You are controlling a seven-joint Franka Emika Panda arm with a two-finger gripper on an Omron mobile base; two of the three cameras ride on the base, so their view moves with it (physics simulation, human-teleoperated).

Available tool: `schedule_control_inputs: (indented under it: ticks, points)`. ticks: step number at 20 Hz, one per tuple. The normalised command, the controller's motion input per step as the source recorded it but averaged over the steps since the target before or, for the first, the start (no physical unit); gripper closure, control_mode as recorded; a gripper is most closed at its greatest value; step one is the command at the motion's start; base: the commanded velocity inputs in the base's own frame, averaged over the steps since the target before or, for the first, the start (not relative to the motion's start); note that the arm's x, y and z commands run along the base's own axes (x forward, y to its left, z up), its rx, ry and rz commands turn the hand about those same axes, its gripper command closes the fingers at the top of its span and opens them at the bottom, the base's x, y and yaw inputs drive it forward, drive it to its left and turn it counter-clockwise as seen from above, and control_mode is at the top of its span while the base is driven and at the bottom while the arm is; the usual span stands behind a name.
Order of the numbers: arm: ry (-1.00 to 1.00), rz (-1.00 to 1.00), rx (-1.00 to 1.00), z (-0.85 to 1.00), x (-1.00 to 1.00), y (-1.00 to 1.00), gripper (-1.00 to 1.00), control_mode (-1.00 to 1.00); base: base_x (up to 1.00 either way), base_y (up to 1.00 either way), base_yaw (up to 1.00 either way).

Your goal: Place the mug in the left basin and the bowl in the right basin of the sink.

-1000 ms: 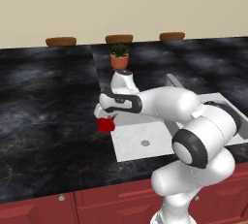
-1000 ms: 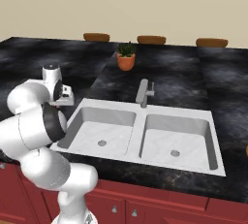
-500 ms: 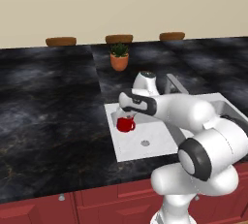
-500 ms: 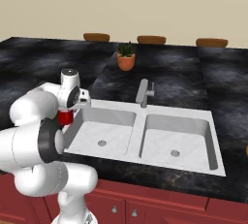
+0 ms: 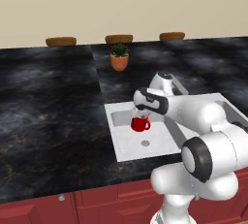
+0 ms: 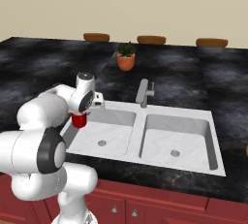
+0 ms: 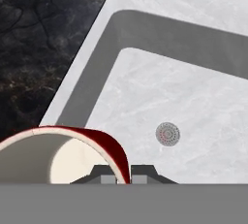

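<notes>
Gripper (image 7: 124, 173) is clamping the rim of the mug (image 5: 140, 124), which is hanging over the left basin (image 6: 104, 133), above its floor and short of the drain (image 7: 167, 134). Sink (image 6: 203, 162) walls are enclosing it, with black stone surface (image 5: 48, 116) beyond. Risk: letting go from this height could be tipping the mug onto its side.

No legible text, label, brand, number or sign appears on any surface in the three views; every surface shown is plain and unmarked.
</notes>
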Motion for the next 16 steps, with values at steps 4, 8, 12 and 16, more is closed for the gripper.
schedule_control_inputs:
  ticks: [4, 8, 12, 16]
  points:
    - [-0.02, 0.0, -0.01, -0.13, 0.07, -0.32, 1.0, -1.0, 0.0, 0.0, 0.0]
    - [0.0, 0.0, 0.0, -0.23, 0.04, -0.24, 1.0, -1.0, 0.0, 0.0, 0.0]
    - [-0.01, 0.0, -0.01, -0.29, 0.03, -0.06, 1.0, -1.0, 0.0, 0.0, 0.0]
    - [0.0, 0.0, 0.0, -0.21, 0.11, 0.0, 1.0, -1.0, 0.0, 0.0, 0.0]
